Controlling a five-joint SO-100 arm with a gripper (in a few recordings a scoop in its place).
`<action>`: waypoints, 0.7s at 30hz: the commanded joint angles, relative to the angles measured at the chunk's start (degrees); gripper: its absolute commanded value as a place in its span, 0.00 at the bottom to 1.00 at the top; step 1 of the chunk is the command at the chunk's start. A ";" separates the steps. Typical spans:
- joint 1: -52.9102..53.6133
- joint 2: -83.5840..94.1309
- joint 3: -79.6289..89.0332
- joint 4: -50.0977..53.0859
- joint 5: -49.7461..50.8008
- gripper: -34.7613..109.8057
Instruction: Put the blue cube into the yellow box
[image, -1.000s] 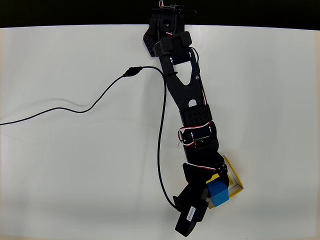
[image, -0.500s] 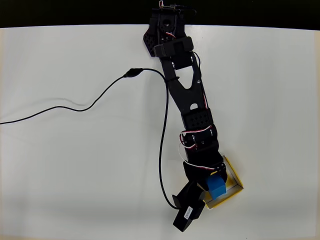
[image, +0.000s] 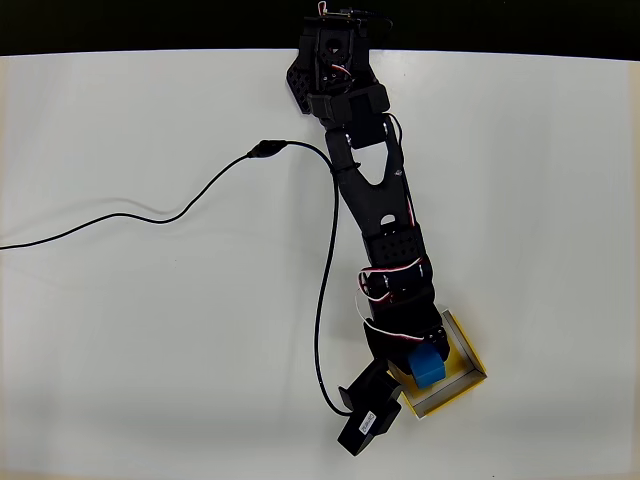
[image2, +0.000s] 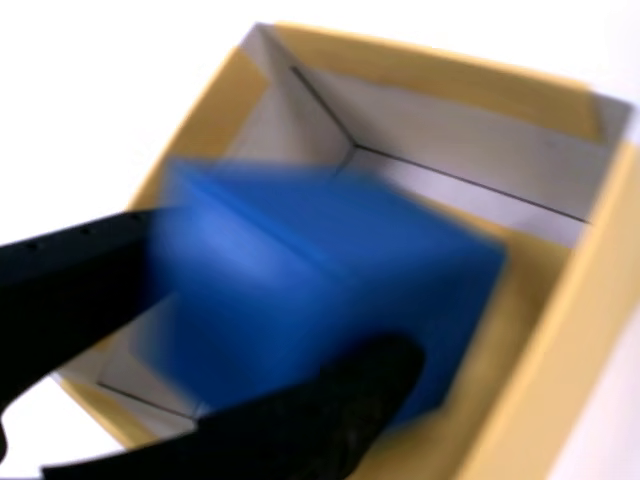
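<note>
Wrist view: my gripper (image2: 250, 330) opened on the blue cube (image2: 320, 290) between its two black fingers (image2: 70, 260), above the yellow box (image2: 560, 330). Overhead view: cube (image: 429, 369) lay within the box's (image: 470, 360) outline on the white table (image: 150, 330).

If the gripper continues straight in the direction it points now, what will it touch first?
Most likely the floor of the yellow box: the gripper, releasing the blue cube, points into it. Depth is unclear.

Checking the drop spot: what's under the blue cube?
The yellow box lies under the blue cube, which the tool is releasing. The floor directly beneath is hidden.
</note>
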 joint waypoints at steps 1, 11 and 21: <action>0.18 3.60 -5.19 -0.44 -1.58 0.47; 1.05 10.37 -5.71 -3.34 -4.22 0.45; 4.22 32.70 8.00 -2.46 -8.88 0.32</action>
